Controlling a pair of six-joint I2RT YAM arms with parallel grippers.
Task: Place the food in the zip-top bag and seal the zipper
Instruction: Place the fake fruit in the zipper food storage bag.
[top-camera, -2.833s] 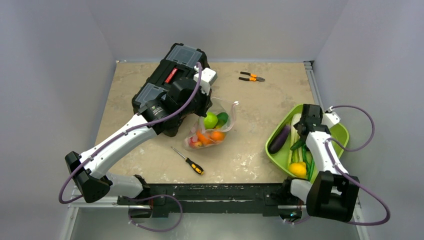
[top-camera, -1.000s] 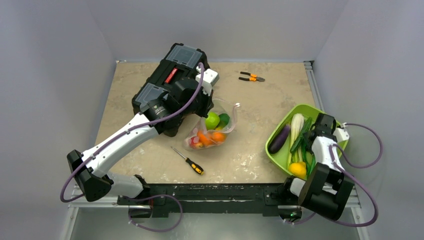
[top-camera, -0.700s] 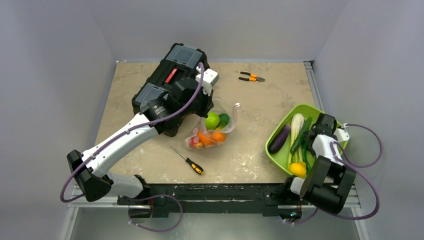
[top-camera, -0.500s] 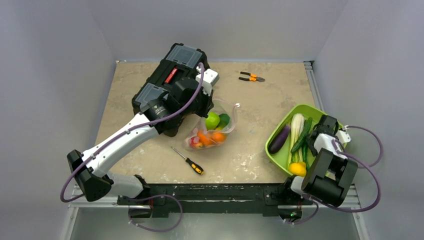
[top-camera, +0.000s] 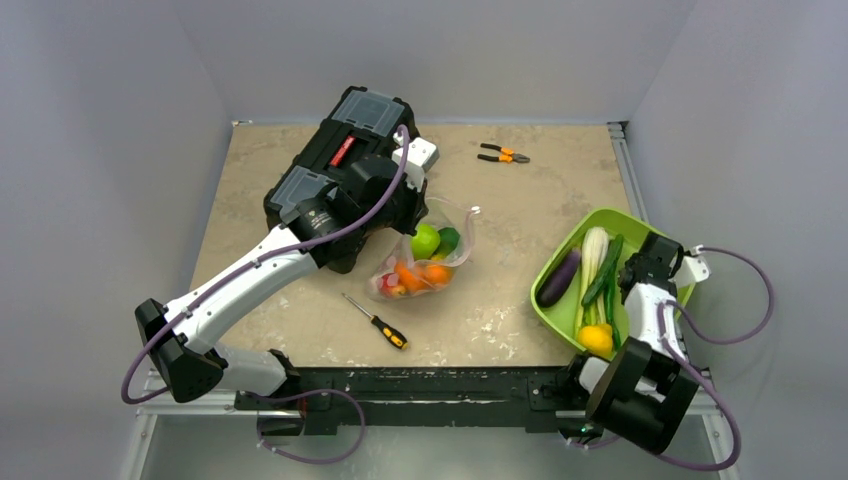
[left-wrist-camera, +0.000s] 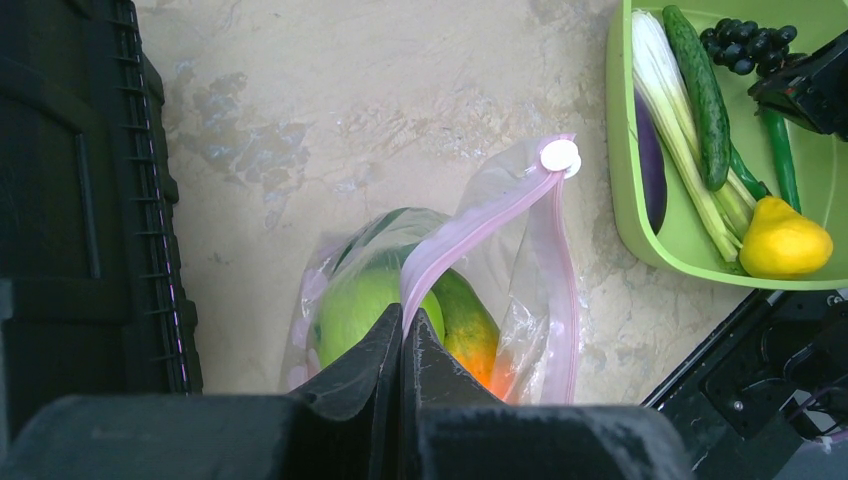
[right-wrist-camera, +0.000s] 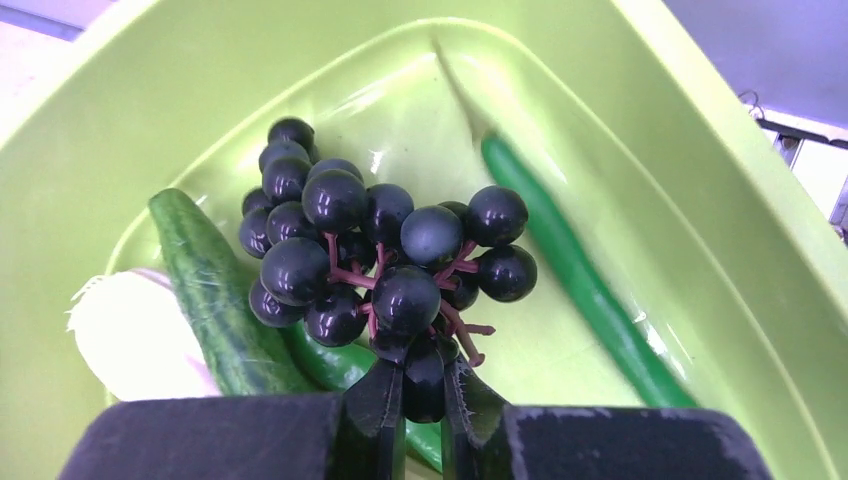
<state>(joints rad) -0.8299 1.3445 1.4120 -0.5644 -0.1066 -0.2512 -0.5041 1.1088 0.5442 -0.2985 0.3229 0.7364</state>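
The clear zip-top bag (top-camera: 425, 262) lies mid-table with a green apple (left-wrist-camera: 360, 300) and orange food (left-wrist-camera: 470, 328) inside. Its mouth gapes. My left gripper (left-wrist-camera: 403, 322) is shut on the pink zipper (left-wrist-camera: 480, 215) and holds that edge up; a white slider (left-wrist-camera: 559, 155) sits at the strip's far end. More food lies in the lime-green bowl (top-camera: 585, 225): an eggplant (top-camera: 559, 277), a white-stemmed green (top-camera: 592, 250), a cucumber (right-wrist-camera: 215, 290), a yellow fruit (top-camera: 596, 338). My right gripper (right-wrist-camera: 423, 378) is shut on the lowest berry of a dark grape bunch (right-wrist-camera: 380, 250) in the bowl.
A black toolbox (top-camera: 335, 150) stands at the back left, under my left arm. A screwdriver (top-camera: 376, 321) lies in front of the bag. Orange-handled pliers (top-camera: 503, 154) lie at the back. The bowl sits at the table's right edge.
My right gripper has shifted toward the bowl's right side and has shut on the grape bunch. The left arm and the bag have not moved.
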